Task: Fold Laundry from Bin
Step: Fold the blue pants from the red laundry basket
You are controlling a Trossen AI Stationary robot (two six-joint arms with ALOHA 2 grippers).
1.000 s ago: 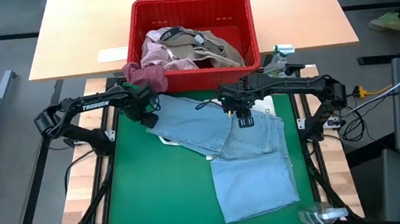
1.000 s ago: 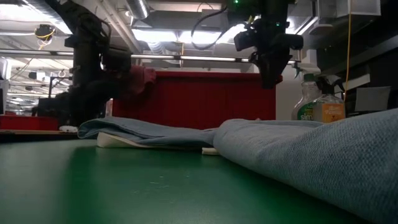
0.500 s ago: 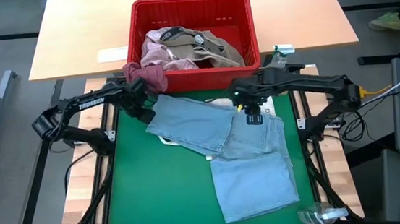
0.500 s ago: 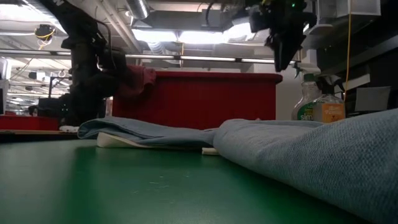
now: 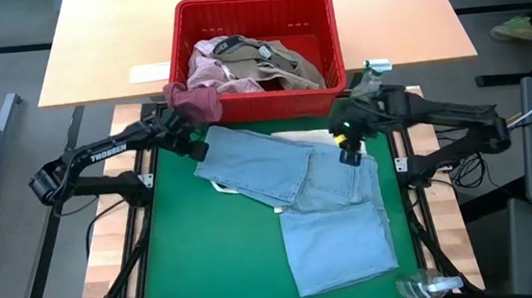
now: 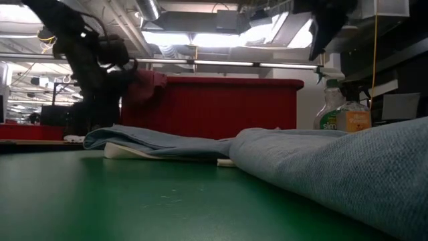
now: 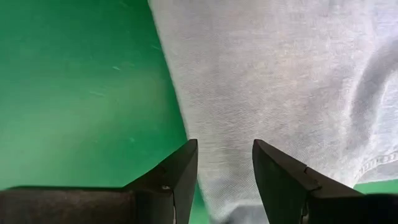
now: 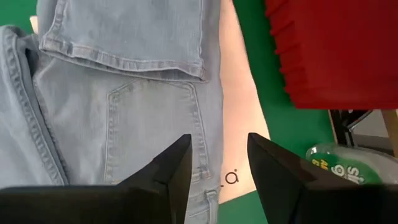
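Folded light blue jeans (image 5: pixel 298 185) lie flat on the green mat (image 5: pixel 207 251), on top of a white tote (image 8: pixel 239 143). Behind them stands the red bin (image 5: pixel 253 1) holding pink (image 5: pixel 206 67) and khaki (image 5: pixel 273 61) laundry; a maroon piece (image 5: pixel 196 102) hangs over its front left corner. My left gripper (image 5: pixel 196 147) hovers open over the jeans' far left edge (image 7: pixel 186 93), nothing between its fingers. My right gripper (image 5: pixel 346 152) is raised open above the jeans' waistband and back pocket (image 8: pixel 155 118).
A spray bottle (image 5: pixel 368 77) stands at the bin's right front corner, close to my right arm. A clear plastic item (image 5: pixel 428 286) lies at the mat's near right corner. Bare green mat stretches left and in front of the jeans. The wooden table (image 5: pixel 112 47) carries the bin.
My right gripper has risen and moved toward the table's right edge, away from the middle of the jeans, staying open. My left arm has drawn back toward the left edge and its wrist has tipped, the gripper staying by the jeans' far left edge. The jeans lie unchanged.
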